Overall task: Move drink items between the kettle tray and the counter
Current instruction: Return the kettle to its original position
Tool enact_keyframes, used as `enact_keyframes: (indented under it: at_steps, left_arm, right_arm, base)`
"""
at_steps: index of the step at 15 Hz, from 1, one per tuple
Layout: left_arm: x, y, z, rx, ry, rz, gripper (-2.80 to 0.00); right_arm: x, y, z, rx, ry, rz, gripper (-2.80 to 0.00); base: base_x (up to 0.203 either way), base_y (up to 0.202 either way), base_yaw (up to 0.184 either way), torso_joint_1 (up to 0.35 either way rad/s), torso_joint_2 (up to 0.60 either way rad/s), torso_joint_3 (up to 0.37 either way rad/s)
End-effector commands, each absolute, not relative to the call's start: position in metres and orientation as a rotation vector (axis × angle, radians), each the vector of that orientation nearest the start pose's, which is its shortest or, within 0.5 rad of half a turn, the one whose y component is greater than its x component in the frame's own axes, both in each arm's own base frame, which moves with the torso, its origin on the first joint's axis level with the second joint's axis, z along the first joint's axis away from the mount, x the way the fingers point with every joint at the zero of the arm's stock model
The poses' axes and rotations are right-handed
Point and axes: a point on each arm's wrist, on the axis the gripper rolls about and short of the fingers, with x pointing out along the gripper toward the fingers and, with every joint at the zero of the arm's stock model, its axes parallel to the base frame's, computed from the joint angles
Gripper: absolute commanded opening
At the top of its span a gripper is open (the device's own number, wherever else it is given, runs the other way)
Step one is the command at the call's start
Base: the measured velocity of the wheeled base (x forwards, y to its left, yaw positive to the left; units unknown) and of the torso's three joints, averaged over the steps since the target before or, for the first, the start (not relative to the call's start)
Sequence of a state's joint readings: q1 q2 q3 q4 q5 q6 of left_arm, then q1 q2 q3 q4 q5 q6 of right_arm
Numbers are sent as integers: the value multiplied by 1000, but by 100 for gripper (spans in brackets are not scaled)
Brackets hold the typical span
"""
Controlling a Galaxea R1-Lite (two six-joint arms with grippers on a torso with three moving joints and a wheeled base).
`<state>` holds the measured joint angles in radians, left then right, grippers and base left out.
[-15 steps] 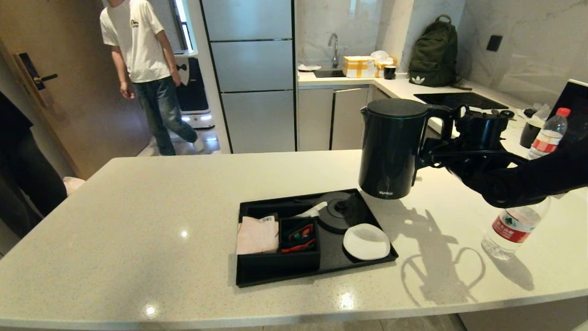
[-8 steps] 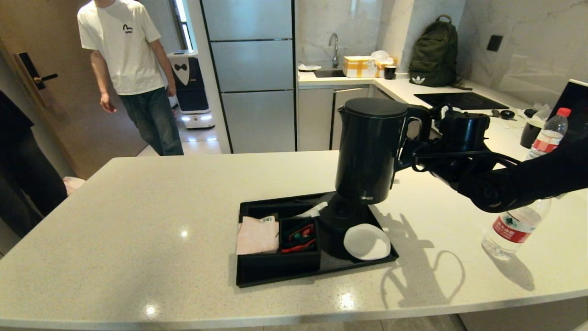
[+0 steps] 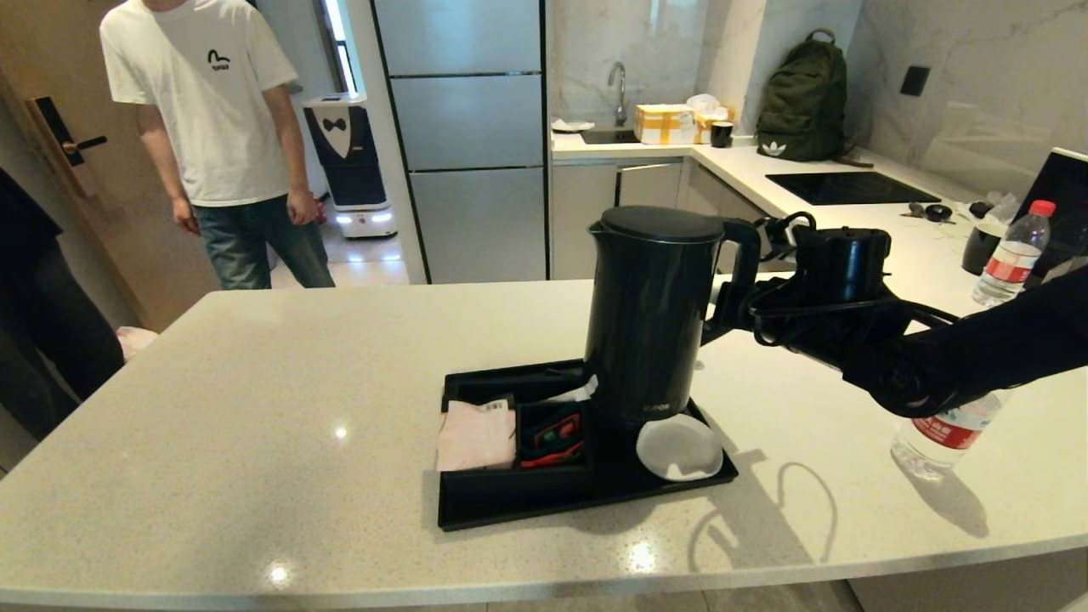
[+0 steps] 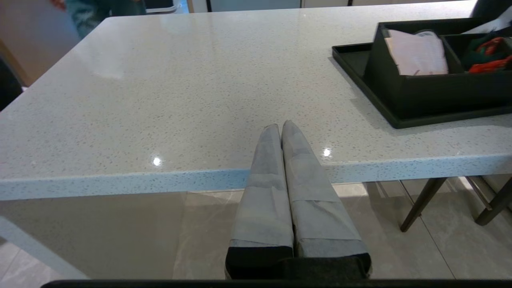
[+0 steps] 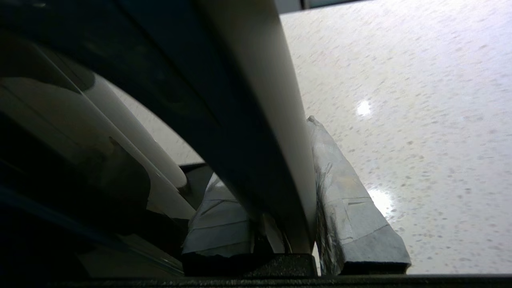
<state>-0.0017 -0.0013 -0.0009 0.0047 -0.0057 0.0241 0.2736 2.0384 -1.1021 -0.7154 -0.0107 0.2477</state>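
The matte black kettle [image 3: 650,314] hangs upright just above the back of the black kettle tray [image 3: 586,508], covering the round base. My right gripper [image 3: 738,285] is shut on the kettle's loop handle [image 5: 248,140], a taped finger [image 5: 344,200] on each side. The white coaster [image 3: 678,446] lies just in front of the kettle, and the sachet-and-napkin box [image 3: 510,442] is on its left. A clear water bottle [image 3: 943,429] with a red label stands on the counter [image 3: 297,382] to the right, partly behind my right arm. My left gripper [image 4: 281,126] hangs shut at the counter's front edge.
A second red-capped bottle [image 3: 1009,253] stands on the far right worktop beside a dark cup [image 3: 982,246]. A person in a white T-shirt [image 3: 217,136] stands beyond the counter at the left. The tray's corner [image 4: 360,76] lies to the right of my left gripper.
My right gripper has carried the kettle left and down, from above the counter beside the tray to just above the round base. The person has stepped left. The left arm has not moved.
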Motion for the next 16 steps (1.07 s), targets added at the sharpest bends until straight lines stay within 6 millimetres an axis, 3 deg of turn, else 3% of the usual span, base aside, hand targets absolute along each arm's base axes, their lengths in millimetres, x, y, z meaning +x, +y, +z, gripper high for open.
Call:
enact_keyframes:
  at_steps: [1,3,5,10,16]
  left_arm:
    - [-23,0,75,25,3,-8,-280]
    - [-23,0,75,24,5,-8,-280]
    - [-23,0,75,25,3,-8,-280]
    - [-23,0,75,25,5,-8,-280]
    - [-23,0,75,25,3,-8,-280]
  right_arm:
    - [388,110,137,213,280,255,-280]
    - [391,110,135,213,276,254,-280]
    - [406,110,118,204,280,240,-280]
    - [426,113,110,163,252,180,-280]
    - [421,112,113,96,247,184,-280]
  base:
    - [0,0,0,0,0,0]
    - [0,0,0,0,0,0]
    - [0,0,0,0,0,0]
    - [0,0,0,0,0,0]
    - [0,0,0,0,0,0]
